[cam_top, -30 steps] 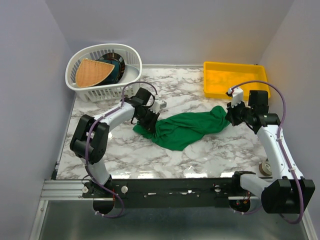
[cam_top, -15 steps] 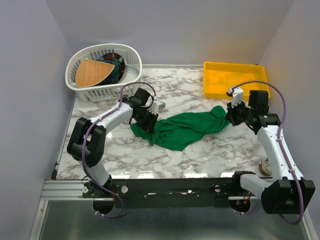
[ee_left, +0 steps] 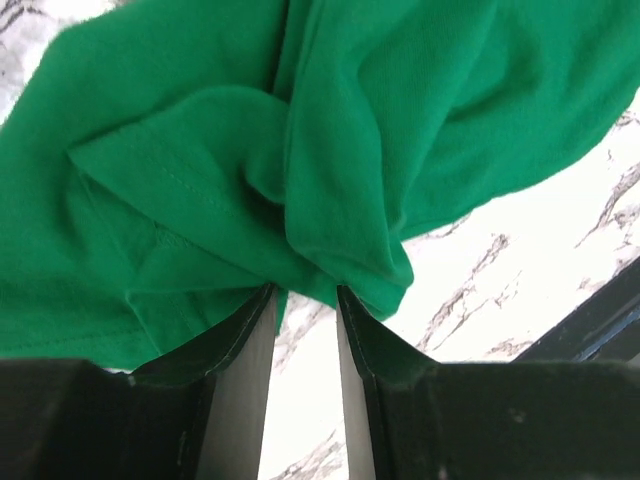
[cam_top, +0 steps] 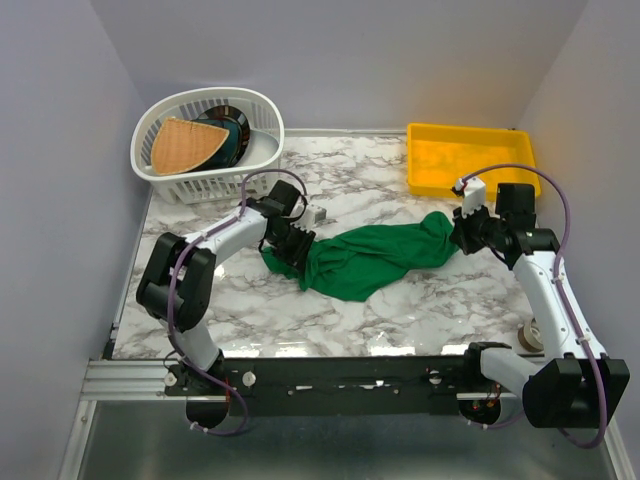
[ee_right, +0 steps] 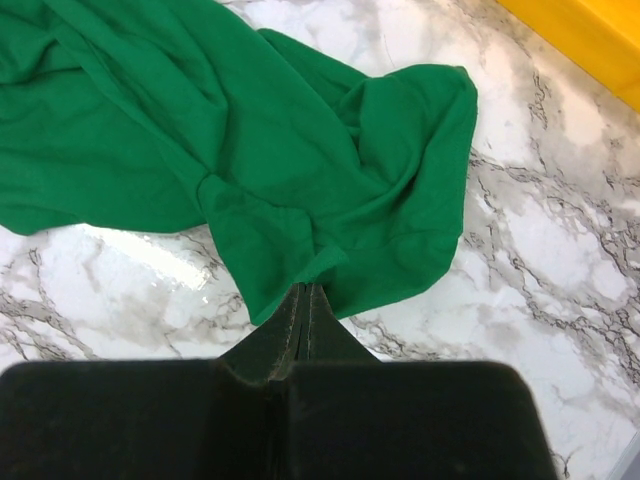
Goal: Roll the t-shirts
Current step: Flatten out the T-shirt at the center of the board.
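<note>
Top external view shows the green t-shirt (cam_top: 375, 258) lying crumpled in a long heap across the middle of the marble table (cam_top: 400, 320), between the two arms. It is neither spread flat nor folded, and no part is rolled, so the task looks barely begun: flattening, folding and the roll itself are all left. The right gripper (ee_right: 305, 288) has its fingers pressed together on a bunched fold at the shirt's right end, apparently pinching the thin cloth. The left gripper (ee_left: 305, 292) stands partly open at the left end; bare marble shows between its fingers, and cloth lies at their tips without being clamped.
</note>
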You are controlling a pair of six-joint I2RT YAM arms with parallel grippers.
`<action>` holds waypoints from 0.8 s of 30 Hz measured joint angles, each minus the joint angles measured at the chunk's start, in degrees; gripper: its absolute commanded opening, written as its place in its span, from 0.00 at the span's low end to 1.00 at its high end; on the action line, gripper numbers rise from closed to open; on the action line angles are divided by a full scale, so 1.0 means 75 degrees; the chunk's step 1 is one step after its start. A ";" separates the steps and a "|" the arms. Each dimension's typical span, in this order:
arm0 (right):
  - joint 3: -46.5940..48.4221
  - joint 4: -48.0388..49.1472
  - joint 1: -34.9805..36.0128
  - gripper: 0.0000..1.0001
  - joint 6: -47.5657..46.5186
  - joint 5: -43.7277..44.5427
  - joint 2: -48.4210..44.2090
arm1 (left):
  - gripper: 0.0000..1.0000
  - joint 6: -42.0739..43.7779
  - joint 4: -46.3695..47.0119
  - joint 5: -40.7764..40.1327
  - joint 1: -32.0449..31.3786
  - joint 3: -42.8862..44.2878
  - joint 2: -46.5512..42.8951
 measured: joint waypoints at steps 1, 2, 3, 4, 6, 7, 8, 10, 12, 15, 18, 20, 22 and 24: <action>0.0000 0.0000 0.0000 0.00 0.0000 0.0000 0.0000 | 0.36 -0.0017 0.0023 0.0003 0.0000 0.0064 0.0117; 0.0000 0.0000 0.0000 0.01 0.0000 0.0000 0.0000 | 0.34 -0.0029 0.0026 0.0003 0.0000 0.0093 0.0175; 0.0000 0.0000 0.0000 0.00 0.0000 0.0003 -0.0003 | 0.32 -0.0038 0.0026 0.0006 0.0000 0.0114 0.0245; 0.0000 -0.0003 0.0000 0.00 0.0000 0.0003 -0.0006 | 0.30 -0.0050 0.0020 0.0006 0.0000 0.0134 0.0312; 0.0000 0.0000 0.0000 0.00 0.0000 0.0003 -0.0012 | 0.29 -0.0061 0.0017 0.0006 0.0000 0.0154 0.0437; 0.0000 0.0000 0.0000 0.00 0.0000 0.0003 -0.0015 | 0.29 -0.0064 0.0015 0.0006 0.0000 0.0157 0.0493; 0.0000 0.0000 0.0000 0.00 0.0000 0.0003 -0.0015 | 0.29 -0.0064 0.0009 0.0006 0.0000 0.0157 0.0513; 0.0000 0.0000 0.0000 0.01 0.0000 0.0003 -0.0017 | 0.29 -0.0067 -0.0015 0.0006 0.0000 0.0154 0.0527; 0.0000 0.0000 0.0000 0.00 0.0000 0.0003 -0.0017 | 0.29 -0.0070 -0.0012 0.0006 0.0000 0.0137 0.0501; -0.0003 0.0000 0.0000 0.01 0.0000 0.0003 -0.0017 | 0.29 -0.0087 0.0006 0.0012 0.0000 0.0000 0.0402; -0.0003 0.0006 0.0000 0.00 0.0000 0.0000 -0.0015 | 0.29 -0.0099 -0.0061 0.0076 0.0000 -0.0146 0.0315; -0.0003 0.0009 0.0000 0.01 0.0000 0.0000 -0.0003 | 0.31 -0.0111 -0.0064 0.0122 0.0000 -0.0149 0.0315; -0.0003 0.0017 0.0000 0.00 0.0000 0.0000 0.0029 | 0.34 -0.0122 -0.0064 0.0181 0.0000 -0.0149 0.0315; -0.0003 0.0038 0.0000 0.00 0.0000 0.0000 0.0055 | 0.38 -0.0140 -0.0064 0.0216 0.0000 -0.0149 0.0315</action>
